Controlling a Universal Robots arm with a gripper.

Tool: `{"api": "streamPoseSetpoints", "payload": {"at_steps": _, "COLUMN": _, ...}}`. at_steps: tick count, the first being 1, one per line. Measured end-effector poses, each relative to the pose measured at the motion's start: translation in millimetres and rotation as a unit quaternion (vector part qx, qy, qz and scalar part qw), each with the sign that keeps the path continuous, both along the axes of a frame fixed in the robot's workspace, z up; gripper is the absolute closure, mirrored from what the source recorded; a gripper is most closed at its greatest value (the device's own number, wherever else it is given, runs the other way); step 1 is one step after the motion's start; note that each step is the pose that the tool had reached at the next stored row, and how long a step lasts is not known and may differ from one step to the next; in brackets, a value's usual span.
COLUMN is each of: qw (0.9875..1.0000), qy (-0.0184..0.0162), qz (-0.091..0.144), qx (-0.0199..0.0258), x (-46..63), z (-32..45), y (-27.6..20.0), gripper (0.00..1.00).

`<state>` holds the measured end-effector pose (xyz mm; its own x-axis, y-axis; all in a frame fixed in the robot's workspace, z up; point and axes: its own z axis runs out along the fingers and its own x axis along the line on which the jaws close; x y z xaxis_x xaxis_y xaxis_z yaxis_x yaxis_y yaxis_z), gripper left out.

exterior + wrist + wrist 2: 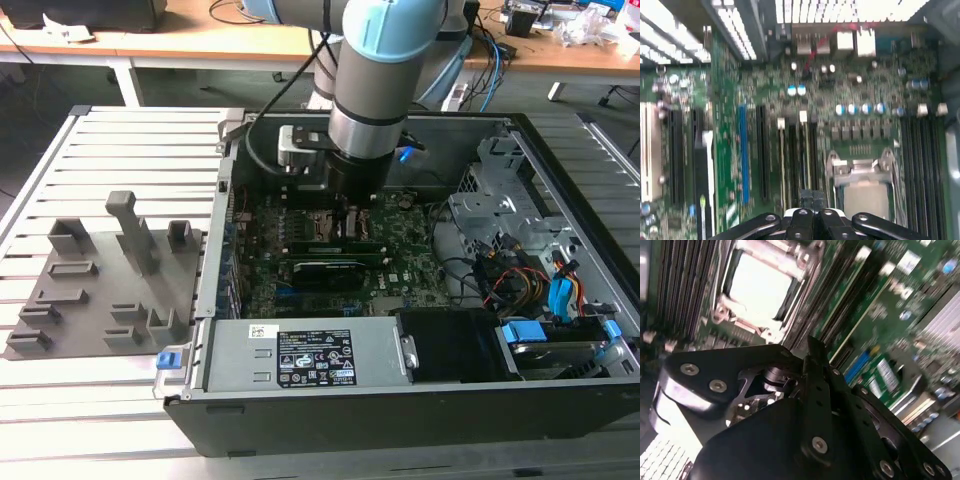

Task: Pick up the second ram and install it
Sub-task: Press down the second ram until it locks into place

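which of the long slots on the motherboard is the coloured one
The blue slot in the first wrist view. It is the one bright blue strip, while the long black slots running parallel on either side of it are all dark.

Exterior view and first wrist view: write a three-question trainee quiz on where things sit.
1. True or false: the grey holder tray lies inside the computer case.
2. The end effector hangs over: A the motherboard; B the wooden desk; C the slatted table.
3. Fill in: in the first wrist view, the silver-framed square between the long black slots is the processor ____.
Key: 1 false; 2 A; 3 socket.
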<state>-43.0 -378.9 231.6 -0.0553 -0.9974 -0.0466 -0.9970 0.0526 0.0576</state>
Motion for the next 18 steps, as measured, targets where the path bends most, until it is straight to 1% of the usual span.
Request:
{"api": "streamPoseSetpoints", "payload": {"at_steps": 1, "qw": 1.0000, "qy": -0.0011, "qz": 0.000, "qx": 0.0008, "x": -8.7, "z": -0.3, "y": 0.0, "gripper": 0.89}}
{"api": "streamPoseSetpoints", "payload": {"at_steps": 2, "qw": 1.0000, "qy": -0.0016, "qz": 0.000, "qx": 0.0020, "x": -13.7, "z": -1.1, "y": 0.1, "gripper": 0.89}}
{"api": "streamPoseSetpoints", "payload": {"at_steps": 7, "qw": 1.0000, "qy": -0.0016, "qz": 0.000, "qx": 0.0024, "x": -14.0, "z": -4.7, "y": 0.0, "gripper": 0.89}}
{"api": "streamPoseSetpoints", "payload": {"at_steps": 9, "qw": 1.0000, "qy": -0.0020, "qz": 0.000, "qx": 0.0040, "x": -13.8, "z": -3.4, "y": 0.2, "gripper": 0.89}}
{"api": "streamPoseSetpoints", "payload": {"at_steps": 10, "qw": 1.0000, "qy": -0.0021, "qz": 0.000, "qx": 0.0067, "x": -13.1, "z": -1.9, "y": 0.2, "gripper": 0.89}}
{"api": "streamPoseSetpoints", "payload": {"at_steps": 11, "qw": 1.0000, "qy": -0.0017, "qz": 0.000, "qx": 0.0090, "x": -11.4, "z": -1.1, "y": 0.2, "gripper": 0.89}}
{"api": "streamPoseSetpoints", "payload": {"at_steps": 12, "qw": 0.9999, "qy": -0.0012, "qz": 0.000, "qx": 0.0134, "x": -8.0, "z": -0.9, "y": 0.1, "gripper": 0.89}}
{"api": "streamPoseSetpoints", "payload": {"at_steps": 13, "qw": 0.9999, "qy": 0.0015, "qz": 0.000, "qx": 0.0159, "x": 7.1, "z": -0.7, "y": 0.1, "gripper": 0.89}}
{"api": "streamPoseSetpoints", "payload": {"at_steps": 14, "qw": 0.9999, "qy": 0.0029, "qz": 0.000, "qx": 0.0159, "x": 18.8, "z": 2.9, "y": 0.5, "gripper": 0.89}}
{"api": "streamPoseSetpoints", "payload": {"at_steps": 15, "qw": 0.9999, "qy": 0.0030, "qz": 0.000, "qx": 0.0160, "x": 20.6, "z": 15.0, "y": 1.2, "gripper": 0.89}}
{"api": "streamPoseSetpoints", "payload": {"at_steps": 16, "qw": 0.9999, "qy": 0.0030, "qz": 0.000, "qx": 0.0159, "x": 20.7, "z": 20.9, "y": 1.3, "gripper": 0.89}}
{"api": "streamPoseSetpoints", "payload": {"at_steps": 17, "qw": 0.9999, "qy": 0.0030, "qz": 0.000, "qx": 0.0161, "x": 20.8, "z": 22.7, "y": 1.4, "gripper": 0.89}}
{"api": "streamPoseSetpoints", "payload": {"at_steps": 18, "qw": 0.9999, "qy": 0.0030, "qz": 0.000, "qx": 0.0159, "x": 20.8, "z": 22.8, "y": 1.3, "gripper": 0.89}}
